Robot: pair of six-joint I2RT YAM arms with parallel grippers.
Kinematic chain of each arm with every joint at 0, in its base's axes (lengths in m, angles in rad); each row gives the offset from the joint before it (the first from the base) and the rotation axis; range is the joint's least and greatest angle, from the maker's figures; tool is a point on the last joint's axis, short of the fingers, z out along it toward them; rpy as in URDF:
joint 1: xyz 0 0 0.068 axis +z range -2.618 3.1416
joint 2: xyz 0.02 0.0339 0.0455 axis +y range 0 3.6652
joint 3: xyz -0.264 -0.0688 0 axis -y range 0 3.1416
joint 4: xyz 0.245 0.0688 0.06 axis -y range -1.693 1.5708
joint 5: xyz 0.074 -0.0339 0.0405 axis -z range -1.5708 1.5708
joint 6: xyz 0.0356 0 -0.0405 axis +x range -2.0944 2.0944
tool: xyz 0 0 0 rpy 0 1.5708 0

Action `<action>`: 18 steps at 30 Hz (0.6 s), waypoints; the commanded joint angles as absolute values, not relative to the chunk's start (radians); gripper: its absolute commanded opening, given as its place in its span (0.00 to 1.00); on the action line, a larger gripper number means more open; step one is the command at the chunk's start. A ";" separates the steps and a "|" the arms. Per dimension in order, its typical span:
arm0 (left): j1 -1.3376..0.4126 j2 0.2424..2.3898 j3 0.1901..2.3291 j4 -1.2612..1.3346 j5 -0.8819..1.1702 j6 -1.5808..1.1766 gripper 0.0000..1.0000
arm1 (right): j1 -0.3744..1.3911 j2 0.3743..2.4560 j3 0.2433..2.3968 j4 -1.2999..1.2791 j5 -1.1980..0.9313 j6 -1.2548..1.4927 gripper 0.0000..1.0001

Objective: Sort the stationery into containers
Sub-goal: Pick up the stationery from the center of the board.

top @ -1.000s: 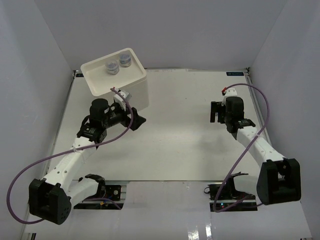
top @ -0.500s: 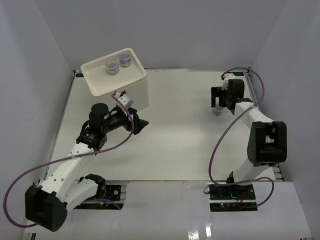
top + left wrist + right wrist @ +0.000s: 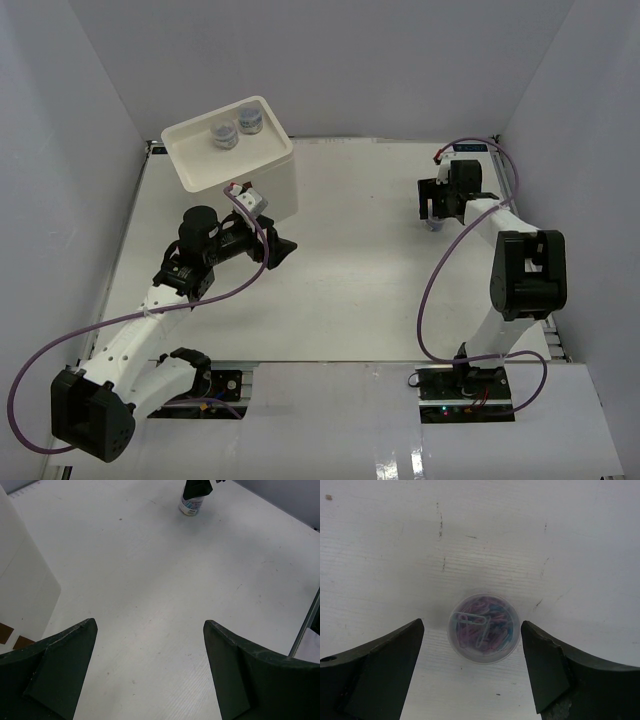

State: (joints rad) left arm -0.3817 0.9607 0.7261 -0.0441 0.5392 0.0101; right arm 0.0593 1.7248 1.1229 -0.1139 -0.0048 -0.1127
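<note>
Two jars (image 3: pixel 222 136) sit in the tray top of the drawer unit (image 3: pixel 280 190) at the far left, and a third jar (image 3: pixel 483 625) of coloured clips stands upright on the surface (image 3: pixel 380 540) at the far right. Right jaws stand open on either side of it, not touching. Left jaws gape wide over bare surface near the unit.

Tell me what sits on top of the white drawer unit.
Two small clear jars stand side by side in the drawer unit's tray top. Whatever lies inside the unit below is covered.
</note>
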 commanded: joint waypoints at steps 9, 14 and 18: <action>-0.385 0.953 0.719 -0.032 0.560 0.021 0.98 | 0.057 1.773 1.187 -0.126 0.037 -0.114 0.82; -0.387 0.954 0.719 -0.032 0.564 0.021 0.98 | 0.057 1.767 1.187 -0.124 0.048 -0.114 0.81; -0.387 0.956 0.719 -0.032 0.565 0.021 0.98 | 0.057 1.746 1.186 -0.120 0.038 -0.114 0.81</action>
